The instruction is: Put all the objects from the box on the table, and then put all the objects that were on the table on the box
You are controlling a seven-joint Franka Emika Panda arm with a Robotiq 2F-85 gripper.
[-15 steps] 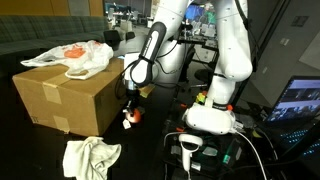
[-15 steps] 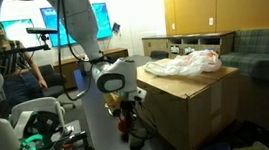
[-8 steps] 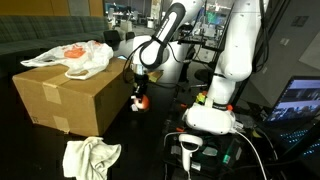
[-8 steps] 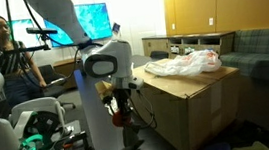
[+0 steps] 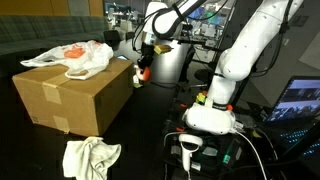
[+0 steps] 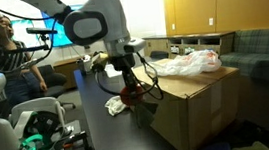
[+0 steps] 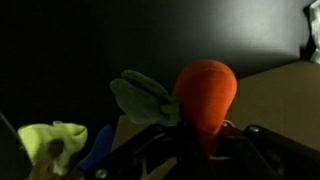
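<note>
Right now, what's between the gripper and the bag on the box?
Only a bare strip of box top, seen in an exterior view. The gripper, shut on the carrot toy, hangs beside the box's corner; the bag lies further in.

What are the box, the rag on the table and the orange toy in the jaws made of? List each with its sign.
Box: brown cardboard, matte, with flat panels and sharp edges.
Rag: soft pale fabric, by its crumpled folds.
Orange toy: probably plush or soft plastic, matte, with floppy green leaves; too blurred to settle.
</note>
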